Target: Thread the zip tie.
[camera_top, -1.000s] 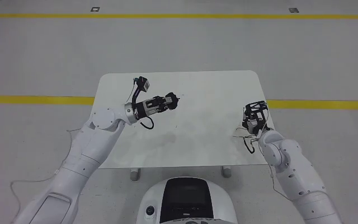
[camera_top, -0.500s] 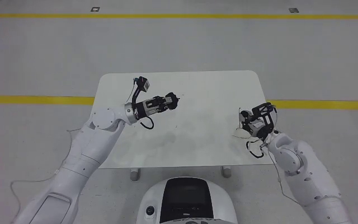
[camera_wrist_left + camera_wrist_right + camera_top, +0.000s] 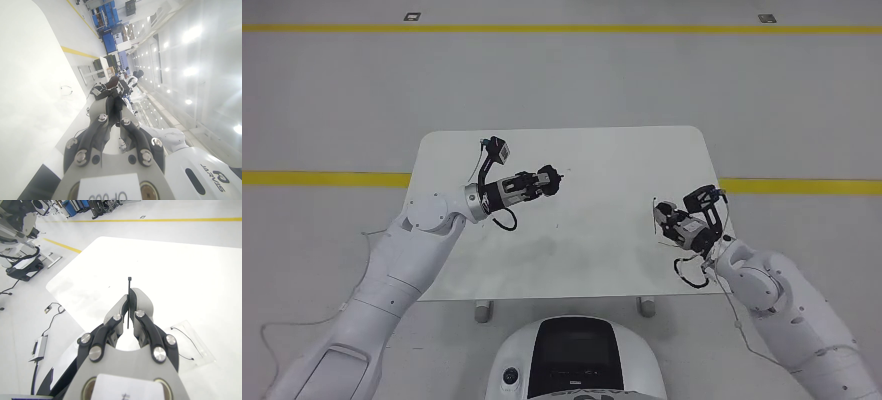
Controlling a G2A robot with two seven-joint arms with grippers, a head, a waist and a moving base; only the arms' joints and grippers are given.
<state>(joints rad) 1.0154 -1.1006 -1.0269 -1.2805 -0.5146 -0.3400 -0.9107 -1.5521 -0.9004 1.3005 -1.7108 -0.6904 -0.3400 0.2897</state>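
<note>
Top view puts your left end effector [image 3: 552, 180] above the left half of the white rounded counter [image 3: 582, 240], pointing toward the right side. In the left wrist view its fingers are pressed together, and you cannot tell whether anything thin is pinched between them.

Well apart to its right stands the black plastic zip tie [image 3: 654, 215]. It shows as a thin dark line running from the counter's near side toward its far side, crosswise to the line between your two arms. Your right end effector [image 3: 666, 214] is clamped on it. In the right wrist view the strap sits between the ribbed pads [image 3: 133, 302]. The square head [image 3: 129, 278] stands clear beyond the fingertips, and the plain tail end sticks out free on the other side of the fingers.

Near that end effector a clear plastic tray [image 3: 192, 330] lies on the counter with spare black ties [image 3: 184, 333] in it.

The coming move likely turns on that wide gap. The right arm already has the tie, so your left arm probably has to cross toward it, or both must meet mid-counter. The head is one exposed end, so it looks like an easy part for the left side to reach. The tail seems free enough for threading without a regrip.
</note>
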